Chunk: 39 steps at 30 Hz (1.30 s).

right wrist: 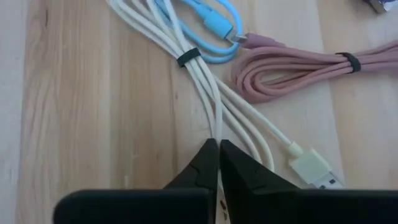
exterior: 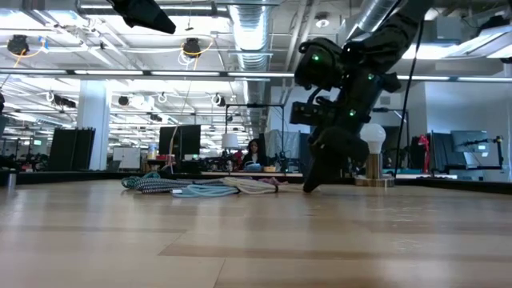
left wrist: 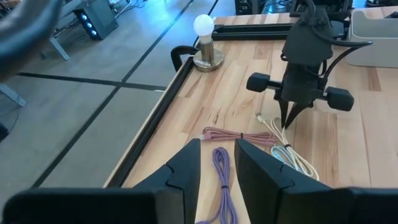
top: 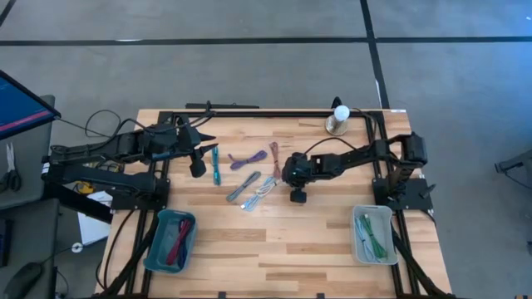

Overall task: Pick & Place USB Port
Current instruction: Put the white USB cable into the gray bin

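The right gripper (right wrist: 217,149) is clamped on the bundled white USB cable (right wrist: 205,93); lifting and placing it in the grey bin (top: 373,236) are left, and the waiting left gripper is part open and empty.

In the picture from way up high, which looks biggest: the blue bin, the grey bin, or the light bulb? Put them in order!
1. blue bin, largest.
2. grey bin, a bit smaller.
3. light bulb, by far the smallest.
All sit on the same table, so nearness hardly skews this.

Wooden table (top: 291,241): cables (top: 249,178), bins (top: 372,235), lamp (top: 339,119)
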{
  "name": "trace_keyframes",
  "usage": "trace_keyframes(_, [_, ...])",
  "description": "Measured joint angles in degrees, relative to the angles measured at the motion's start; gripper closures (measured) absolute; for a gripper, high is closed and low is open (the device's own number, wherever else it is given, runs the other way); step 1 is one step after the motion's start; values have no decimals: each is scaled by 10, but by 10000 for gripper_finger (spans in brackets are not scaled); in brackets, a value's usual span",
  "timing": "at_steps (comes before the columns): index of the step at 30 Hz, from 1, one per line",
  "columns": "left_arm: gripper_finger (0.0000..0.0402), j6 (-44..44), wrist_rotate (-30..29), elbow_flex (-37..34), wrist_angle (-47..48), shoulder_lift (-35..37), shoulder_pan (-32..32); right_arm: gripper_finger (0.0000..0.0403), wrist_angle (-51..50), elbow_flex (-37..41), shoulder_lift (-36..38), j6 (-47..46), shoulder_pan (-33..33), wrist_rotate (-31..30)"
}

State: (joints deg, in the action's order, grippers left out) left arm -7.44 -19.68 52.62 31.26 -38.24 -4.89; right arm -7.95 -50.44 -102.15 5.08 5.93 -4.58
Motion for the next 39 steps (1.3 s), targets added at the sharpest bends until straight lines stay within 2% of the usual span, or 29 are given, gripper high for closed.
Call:
trace_keyframes(3, [302,1,0,0,0,0,0,401,-30,3,32,0,-7,1])
trace_keyframes(12, [302,4,0,0,0,0,0,402,-141,1,192,-35,-34,1])
trace_keyframes(17, [302,4,0,0,0,0,0,402,-252,1,296,-112,-52,-5])
trace_keyframes(24, [302,4,0,0,0,0,0,403,-461,-19,425,-273,-114,-58])
trace_keyframes(30, [302,4,0,0,-1,-1,0,403,-611,-89,458,-412,-193,-64])
trace_keyframes(39, [302,4,0,0,-2,-1,0,403,-757,-196,422,-592,-322,17])
